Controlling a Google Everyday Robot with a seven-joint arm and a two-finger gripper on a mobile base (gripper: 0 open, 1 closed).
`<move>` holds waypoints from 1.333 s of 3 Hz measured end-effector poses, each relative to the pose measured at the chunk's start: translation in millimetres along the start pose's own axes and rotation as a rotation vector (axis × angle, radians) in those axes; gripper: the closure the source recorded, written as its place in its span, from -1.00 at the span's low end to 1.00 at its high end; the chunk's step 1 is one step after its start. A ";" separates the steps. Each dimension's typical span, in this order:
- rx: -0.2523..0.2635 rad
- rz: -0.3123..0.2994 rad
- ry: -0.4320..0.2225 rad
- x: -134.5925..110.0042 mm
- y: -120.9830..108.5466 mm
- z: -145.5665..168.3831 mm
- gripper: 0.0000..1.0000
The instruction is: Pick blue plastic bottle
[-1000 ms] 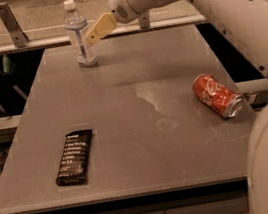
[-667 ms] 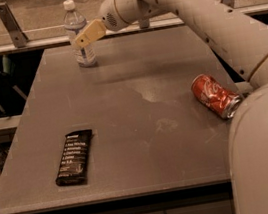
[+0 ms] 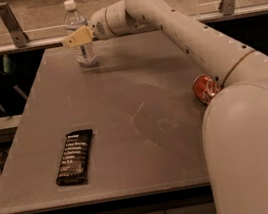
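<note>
The blue plastic bottle [image 3: 87,55] is a clear water bottle with a white cap. It stands upright at the far left of the grey table [image 3: 120,81]. My gripper [image 3: 71,39] has reached in from the right at the bottle's mid height. One cream finger [image 3: 78,38] crosses in front of the bottle, and its tip passes the bottle's left edge. The other finger is hidden behind the bottle. The jaws look open around the bottle, which stands on the table.
A red soda can [image 3: 205,88] lies on its side at the table's right edge, partly behind my arm. A dark snack bar [image 3: 75,157] lies near the front left. A metal rail with posts [image 3: 11,22] runs behind the table.
My gripper has moved left from beside the bottle's right to across the bottle. The bottle, can and snack bar have stayed in place.
</note>
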State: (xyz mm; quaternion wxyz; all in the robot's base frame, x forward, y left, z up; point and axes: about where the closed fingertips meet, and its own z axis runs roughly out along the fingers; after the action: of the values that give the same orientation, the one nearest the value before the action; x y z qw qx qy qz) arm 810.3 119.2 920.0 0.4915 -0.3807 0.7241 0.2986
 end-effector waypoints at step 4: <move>-0.082 -0.065 -0.181 -46.6 52.2 -132.9 1.00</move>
State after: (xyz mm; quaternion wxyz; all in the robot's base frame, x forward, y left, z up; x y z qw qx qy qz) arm 712.4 51.7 1011.8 0.5483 -0.3952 0.6514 0.3448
